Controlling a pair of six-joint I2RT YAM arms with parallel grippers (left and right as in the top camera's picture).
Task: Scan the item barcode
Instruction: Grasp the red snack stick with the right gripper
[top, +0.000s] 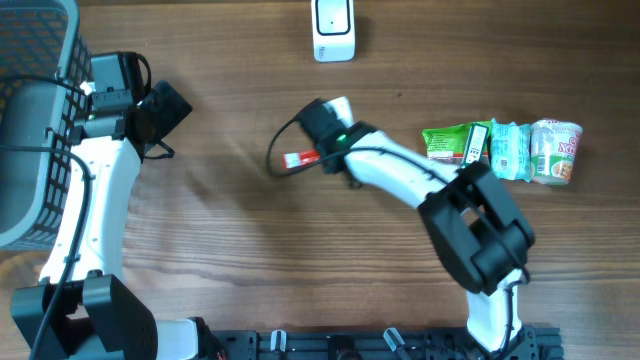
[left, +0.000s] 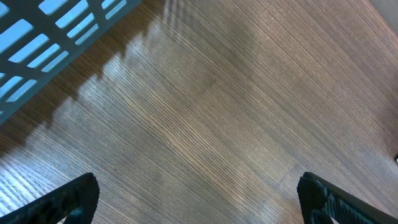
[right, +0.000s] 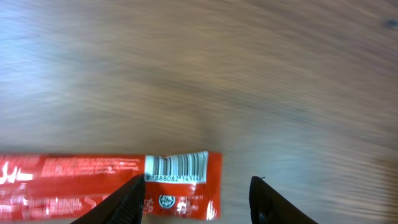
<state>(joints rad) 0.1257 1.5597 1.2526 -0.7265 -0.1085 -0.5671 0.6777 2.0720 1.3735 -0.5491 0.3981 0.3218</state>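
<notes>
The left arm (top: 95, 190) and right arm (top: 395, 175) share white shells, black joints, black cables and black fingers (right: 127, 202).

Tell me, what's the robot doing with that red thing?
The right gripper is down over a red packet lying on the table. Its fingers sit on either side of the end with the barcode, but I can't tell if it's gripping yet. The white scanner is further back, and the packet isn't there yet. The left gripper hangs wide open over bare wood beside the basket.
</notes>
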